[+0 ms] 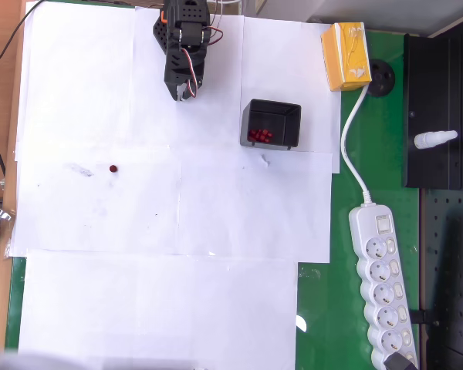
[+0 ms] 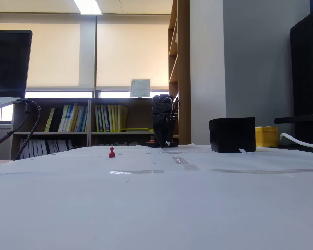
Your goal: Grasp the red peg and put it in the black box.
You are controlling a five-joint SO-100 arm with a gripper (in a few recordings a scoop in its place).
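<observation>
Starting reach step: gripper (image 1: 184, 95) parked near arm base, well apart from red peg (image 1: 113, 168); can't tell if jaws released or clenched. Peg stands upright on white paper (image 1: 100, 92), left of black box (image 1: 271, 123) in overhead view. Next I swing left, descend over peg, pinch precisely. Count: one loose peg, one box, several red pegs (image 1: 261, 136) already inside, one yellow carton (image 1: 346, 55).

White-papered table (image 1: 100, 308) carries red peg (image 1: 113, 168); black box (image 1: 271, 123); yellow carton (image 1: 346, 55); power strip (image 1: 383, 287).
</observation>
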